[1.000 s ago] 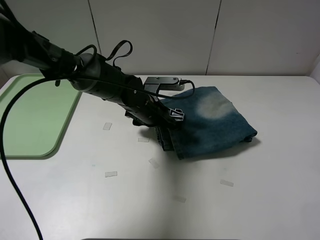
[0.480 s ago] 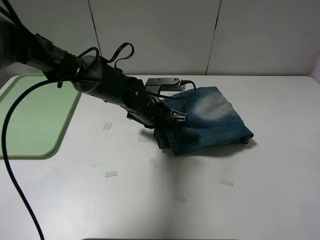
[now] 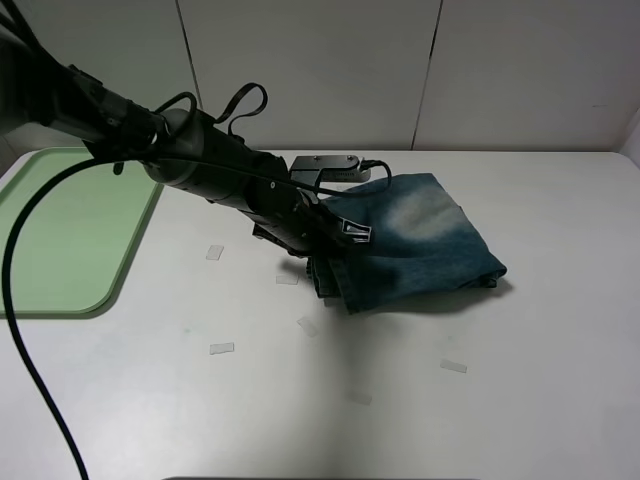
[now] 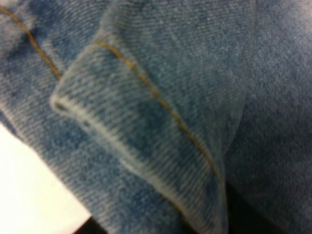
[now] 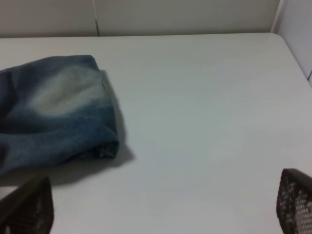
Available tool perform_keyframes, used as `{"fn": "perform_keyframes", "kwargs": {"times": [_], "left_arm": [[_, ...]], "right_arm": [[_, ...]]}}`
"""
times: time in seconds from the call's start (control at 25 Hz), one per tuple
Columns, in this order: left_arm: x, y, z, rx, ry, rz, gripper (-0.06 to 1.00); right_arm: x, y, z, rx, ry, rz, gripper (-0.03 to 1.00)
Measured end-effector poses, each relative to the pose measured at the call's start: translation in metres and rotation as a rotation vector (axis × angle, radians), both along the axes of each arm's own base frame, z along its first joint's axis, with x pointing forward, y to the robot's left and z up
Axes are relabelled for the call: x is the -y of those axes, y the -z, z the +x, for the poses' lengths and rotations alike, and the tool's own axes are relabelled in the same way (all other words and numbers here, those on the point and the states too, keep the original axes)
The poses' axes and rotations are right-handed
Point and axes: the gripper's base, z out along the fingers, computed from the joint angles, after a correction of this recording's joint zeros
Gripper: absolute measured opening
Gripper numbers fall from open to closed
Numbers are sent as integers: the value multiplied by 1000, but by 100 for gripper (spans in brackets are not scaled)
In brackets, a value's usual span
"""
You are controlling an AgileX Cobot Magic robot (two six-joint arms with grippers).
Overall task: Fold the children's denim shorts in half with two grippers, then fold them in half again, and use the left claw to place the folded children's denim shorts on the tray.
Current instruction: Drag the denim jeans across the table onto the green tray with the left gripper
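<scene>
The children's denim shorts (image 3: pixel 420 245) lie folded into a compact bundle at the table's middle, a pale faded patch facing up. My left gripper (image 3: pixel 335 250) reaches in from the left and is shut on the bundle's left edge. Denim (image 4: pixel 161 117) with a stitched hem fills the left wrist view. The light-green tray (image 3: pixel 60 240) sits at the far left, apart from the shorts. In the right wrist view the shorts (image 5: pixel 58 112) lie ahead, and my right gripper (image 5: pixel 161 214) is open, its fingertips (image 5: pixel 34 207) far apart and away from the cloth. The right arm is outside the exterior high view.
Several small clear tape strips (image 3: pixel 221 348) dot the white table (image 3: pixel 550 400) in front of the shorts. A black cable (image 3: pixel 20 330) loops down across the tray side. White wall panels stand behind the table.
The left jaws have closed on the shorts' left edge. The bundle has bunched and shifted slightly left. The right gripper has not moved.
</scene>
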Motion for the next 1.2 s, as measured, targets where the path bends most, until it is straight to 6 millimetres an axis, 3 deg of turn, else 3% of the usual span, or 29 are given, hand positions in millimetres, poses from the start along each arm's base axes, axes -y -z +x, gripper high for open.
{"fn": "perform_keyframes", "kwargs": {"times": [0.32, 0.84, 1.2], "left_arm": [[-12, -22, -3, -23, 73, 79, 24], [-54, -63, 6, -31, 104, 211, 23], [-120, -95, 24, -42, 31, 334, 22]], "right_arm": [[0, 0, 0, 0, 0, 0, 69], [0, 0, 0, 0, 0, 0, 69], [0, 0, 0, 0, 0, 0, 69]]}}
